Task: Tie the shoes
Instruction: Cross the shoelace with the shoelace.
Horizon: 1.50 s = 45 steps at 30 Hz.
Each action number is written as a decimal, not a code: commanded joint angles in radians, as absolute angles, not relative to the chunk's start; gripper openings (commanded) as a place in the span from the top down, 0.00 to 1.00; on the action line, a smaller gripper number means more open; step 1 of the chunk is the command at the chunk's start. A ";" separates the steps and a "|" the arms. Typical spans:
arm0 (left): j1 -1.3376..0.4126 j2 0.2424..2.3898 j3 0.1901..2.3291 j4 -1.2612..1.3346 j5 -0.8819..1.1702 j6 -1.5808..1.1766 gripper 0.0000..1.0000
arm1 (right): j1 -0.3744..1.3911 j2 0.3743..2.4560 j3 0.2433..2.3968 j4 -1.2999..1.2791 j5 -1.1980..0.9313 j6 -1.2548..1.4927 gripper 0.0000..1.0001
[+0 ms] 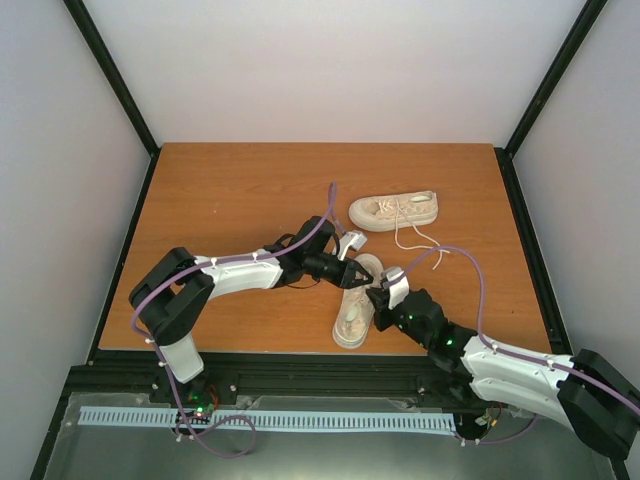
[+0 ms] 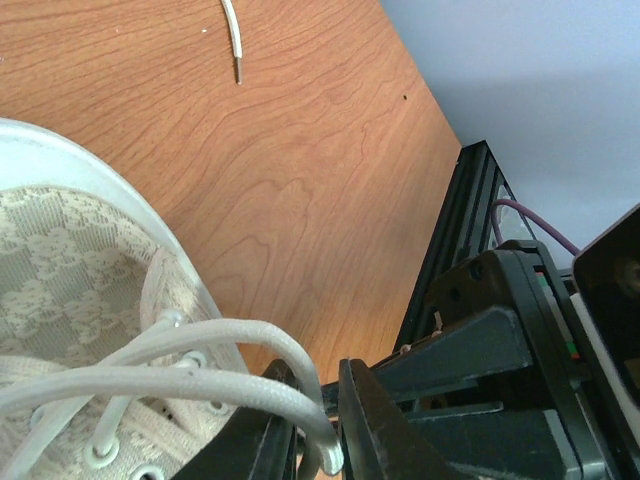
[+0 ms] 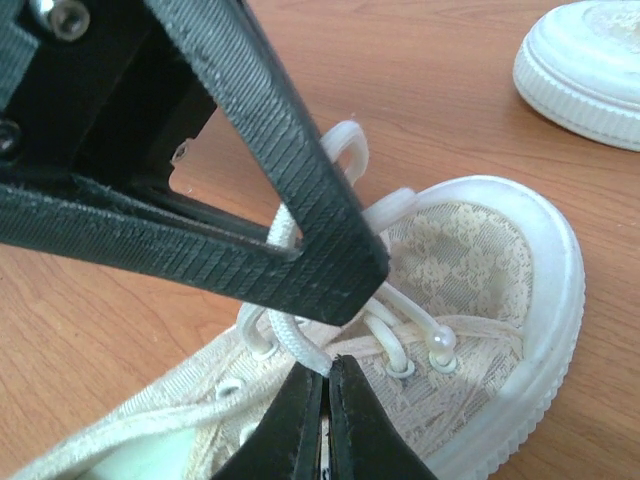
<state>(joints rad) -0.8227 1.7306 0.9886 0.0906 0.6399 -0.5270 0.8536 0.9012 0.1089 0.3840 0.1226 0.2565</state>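
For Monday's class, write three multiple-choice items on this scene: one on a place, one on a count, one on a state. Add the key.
1. Where do the left gripper and right gripper meet?
A. by the back wall
B. over the near shoe
C. above the arm bases

2. How many shoes lie on the table?
A. one
B. three
C. two

3. What is the right gripper's state?
A. shut on a lace
B. wide open
C. clamped on a sole

Key: B, both tips sit at its eyelets; C, a second shoe lies farther back; A, the right wrist view shows it pinching the lace.
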 commanded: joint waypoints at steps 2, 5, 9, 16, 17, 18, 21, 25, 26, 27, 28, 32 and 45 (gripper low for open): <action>-0.820 1.709 1.018 0.112 0.654 -0.511 0.84 | 0.856 0.844 0.101 0.360 0.216 0.297 0.97; -0.820 1.710 1.018 0.111 0.658 -0.508 0.84 | 0.856 0.833 0.103 0.348 0.225 0.302 0.97; -0.821 1.707 1.014 0.110 0.657 -0.505 0.87 | 0.854 0.848 0.111 0.330 0.260 0.315 0.97; -0.820 1.694 1.008 0.078 0.642 -0.472 0.99 | 0.852 0.892 0.140 0.314 0.273 0.314 0.92; -0.820 1.689 1.006 0.068 0.640 -0.462 0.99 | 0.853 0.892 0.141 0.320 0.253 0.307 0.88; -0.819 1.681 1.005 0.057 0.634 -0.448 0.99 | 0.852 0.887 0.139 0.325 0.232 0.301 0.81; -0.816 1.652 0.995 0.014 0.632 -0.401 0.99 | 0.851 0.846 0.124 0.345 0.197 0.297 0.52; -0.799 1.619 0.969 -0.024 0.674 -0.337 0.99 | 0.824 0.780 0.118 0.338 0.182 0.310 0.32; -0.797 1.613 0.958 -0.032 0.683 -0.323 0.99 | 0.798 0.767 0.120 0.341 0.147 0.313 0.32; -0.796 1.606 0.952 -0.041 0.690 -0.309 0.99 | 0.760 0.756 0.120 0.347 0.103 0.319 0.31; -0.796 1.601 0.948 -0.050 0.692 -0.299 0.99 | 0.719 0.746 0.118 0.357 0.047 0.329 0.31; -0.794 1.591 0.932 -0.051 0.690 -0.284 0.99 | 0.586 0.702 0.116 0.376 -0.099 0.343 0.30; -0.794 1.585 0.907 0.005 0.735 -0.297 0.99 | 0.517 1.045 0.134 0.630 -0.295 0.214 0.43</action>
<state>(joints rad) -0.7982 1.6203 0.9108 -0.0292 0.7029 -0.3168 0.5236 0.9791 0.1200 0.4770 -0.2039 0.2756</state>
